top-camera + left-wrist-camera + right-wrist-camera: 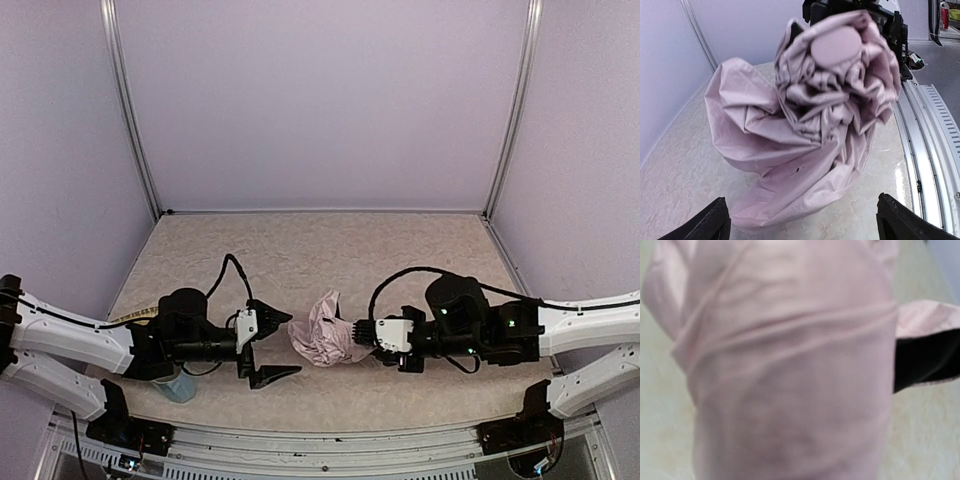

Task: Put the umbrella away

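The umbrella point(323, 333) is a crumpled pale pink bundle at the middle of the table, held up clear of the surface. In the left wrist view the umbrella point(810, 115) fills the frame, its round pink cap point(836, 45) facing the camera. My left gripper point(283, 346) is open and empty just left of the bundle, and its black fingertips point(715, 222) show wide apart. My right gripper point(358, 332) is at the bundle's right end and holds it. In the right wrist view, pink fabric point(790, 370) with a patch of black lining point(925, 360) hides its fingers.
A pale blue translucent object point(180, 385) lies under my left arm near the front edge. A metal rail point(935, 150) runs along the table's front. Pale walls close in the back and both sides.
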Action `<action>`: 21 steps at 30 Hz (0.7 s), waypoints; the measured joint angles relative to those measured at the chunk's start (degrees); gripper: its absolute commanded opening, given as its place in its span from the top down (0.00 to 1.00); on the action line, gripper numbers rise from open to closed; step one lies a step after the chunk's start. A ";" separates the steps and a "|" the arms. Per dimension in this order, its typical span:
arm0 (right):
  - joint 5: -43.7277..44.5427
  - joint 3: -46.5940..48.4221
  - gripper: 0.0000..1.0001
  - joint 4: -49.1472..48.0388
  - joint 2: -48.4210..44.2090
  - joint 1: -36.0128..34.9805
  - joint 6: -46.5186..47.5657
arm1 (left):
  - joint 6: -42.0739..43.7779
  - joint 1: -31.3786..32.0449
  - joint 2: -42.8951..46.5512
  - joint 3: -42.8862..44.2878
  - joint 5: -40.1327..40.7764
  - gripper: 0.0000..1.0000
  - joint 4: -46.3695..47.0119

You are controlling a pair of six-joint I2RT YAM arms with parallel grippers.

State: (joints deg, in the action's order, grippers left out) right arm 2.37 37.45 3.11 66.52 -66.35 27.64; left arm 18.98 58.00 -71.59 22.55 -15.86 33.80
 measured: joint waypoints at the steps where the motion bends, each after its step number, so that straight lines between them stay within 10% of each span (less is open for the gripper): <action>1: -0.90 0.00 1.00 0.04 -1.16 0.26 -0.15 | -0.04 0.00 0.11 0.00 -0.17 0.01 0.09; 7: -7.17 0.76 1.00 0.74 -5.31 0.83 -0.81 | 0.70 0.11 -0.24 0.52 -0.17 0.15 1.38; 14: -9.35 4.24 1.00 3.52 -3.98 0.85 -0.85 | 1.33 0.11 -5.44 4.61 -0.76 0.93 1.90; 21: -13.66 5.60 1.00 4.87 -3.91 0.90 -0.39 | 1.55 -0.22 -10.71 5.11 -3.72 0.98 7.89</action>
State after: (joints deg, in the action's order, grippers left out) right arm -11.29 43.05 7.99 62.61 -65.45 27.24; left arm 20.53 57.78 -82.30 27.66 -19.57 41.69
